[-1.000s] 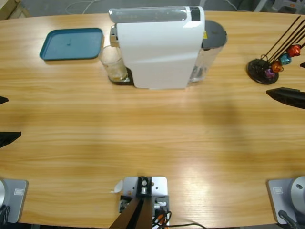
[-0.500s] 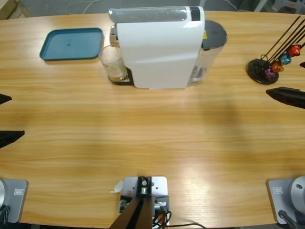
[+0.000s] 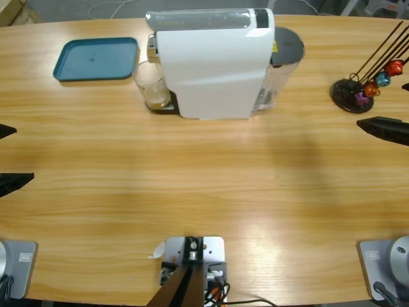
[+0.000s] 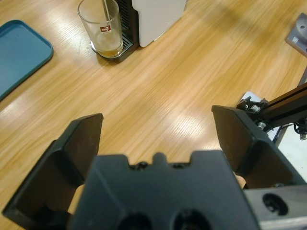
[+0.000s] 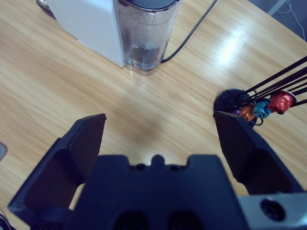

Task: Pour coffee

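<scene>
From above, the long wooden table (image 3: 204,192) shows pale grain with soft light patches and a faint shadow right of the white coffee machine (image 3: 211,64), which stands at the far edge near the middle. A clear glass (image 3: 152,86) sits on the machine's drip tray at its left side, holding a little light-brown coffee (image 3: 156,100) at the bottom. A teal tray (image 3: 97,59) lies just left of the glass, apart from it. At the right edge a black capsule holder (image 3: 351,94) carries coloured capsules (image 3: 382,78) on wire stems. Only dark jaw tips enter from either side: the left gripper (image 3: 7,157) at the left edge, the right gripper (image 3: 399,109) at the right edge, both well apart from the machine. Beyond the table's far edge, grey floor and a cable show. In the left wrist view, the left gripper (image 4: 158,134) has its fingers (image 4: 81,143) spread wide with only bare wood between them; the glass (image 4: 103,26) with its coffee (image 4: 108,48) stands well ahead, beyond the left finger, the teal tray (image 4: 19,50) further to that side. In the right wrist view, the right gripper (image 5: 158,134) likewise has its fingers (image 5: 84,141) spread over empty wood; the machine's clear water tank (image 5: 144,33) stands ahead, a black cable (image 5: 192,31) trailing from it, and the capsule holder (image 5: 230,101) sits just above the right finger (image 5: 244,148).
</scene>
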